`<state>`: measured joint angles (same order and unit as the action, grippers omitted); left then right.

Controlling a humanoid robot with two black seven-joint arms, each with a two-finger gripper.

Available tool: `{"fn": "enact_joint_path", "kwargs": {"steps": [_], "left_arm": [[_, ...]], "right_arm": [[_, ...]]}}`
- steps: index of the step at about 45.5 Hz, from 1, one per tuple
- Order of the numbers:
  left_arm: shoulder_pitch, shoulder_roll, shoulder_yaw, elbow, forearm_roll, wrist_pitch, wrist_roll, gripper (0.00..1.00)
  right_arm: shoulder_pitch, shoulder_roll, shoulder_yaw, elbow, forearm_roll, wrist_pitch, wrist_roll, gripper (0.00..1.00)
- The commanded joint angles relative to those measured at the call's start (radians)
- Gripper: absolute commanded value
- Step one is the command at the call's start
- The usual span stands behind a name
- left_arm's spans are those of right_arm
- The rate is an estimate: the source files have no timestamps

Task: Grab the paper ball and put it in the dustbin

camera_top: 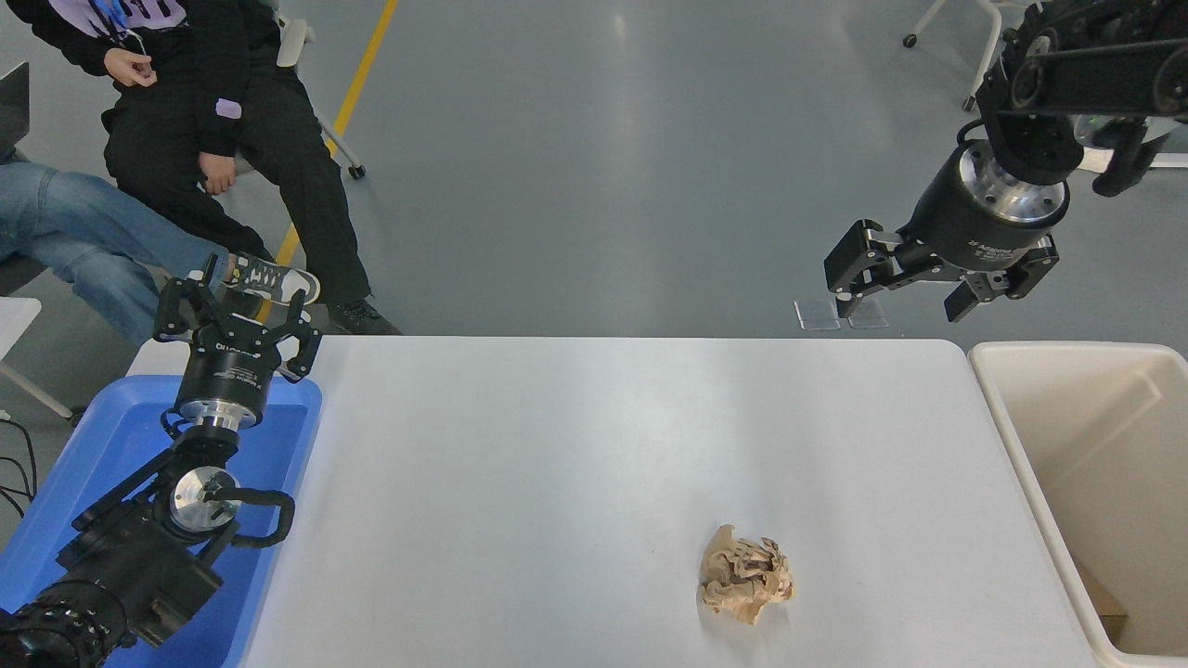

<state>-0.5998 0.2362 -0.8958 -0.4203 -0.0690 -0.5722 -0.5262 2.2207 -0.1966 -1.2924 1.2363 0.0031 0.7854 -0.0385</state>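
A crumpled paper ball (745, 574) lies on the white counter (557, 445). The right pincer (905, 295) hangs wide open above the far edge; it should descend centred, straddling the wad.

A grey glossy floor (603, 167) is spreading beyond the white table (575, 445), catching soft overhead glare. A yellow line (357, 83) is running across it at upper left. Two seated people (186, 139) are occupying chairs there, and a wheeled chair base (965, 37) is showing at upper right.
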Motion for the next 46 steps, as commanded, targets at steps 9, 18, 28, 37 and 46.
{"fn": "enact_joint_path", "kwargs": {"steps": [9,18,28,37,46], "left_arm": [[0.000,-0.002,0.000,0.000,-0.002,0.000,-0.002,0.99],[0.000,-0.002,0.002,0.000,-0.002,0.000,0.000,0.99],[0.000,0.000,0.000,0.000,-0.002,0.000,-0.002,0.99],[0.000,0.000,0.000,0.000,-0.002,0.000,-0.002,0.99],[0.000,-0.002,0.002,0.000,-0.002,0.000,-0.002,0.99]], "right_arm": [[-0.001,0.003,0.002,0.000,0.000,0.000,-0.001,1.00],[-0.016,0.005,0.013,0.000,0.000,0.000,0.000,1.00],[-0.004,0.002,0.013,0.000,0.000,0.000,0.000,1.00],[0.002,-0.003,0.010,0.000,0.000,0.000,-0.001,1.00],[-0.001,-0.003,0.010,0.000,0.000,0.000,0.000,1.00]]}}
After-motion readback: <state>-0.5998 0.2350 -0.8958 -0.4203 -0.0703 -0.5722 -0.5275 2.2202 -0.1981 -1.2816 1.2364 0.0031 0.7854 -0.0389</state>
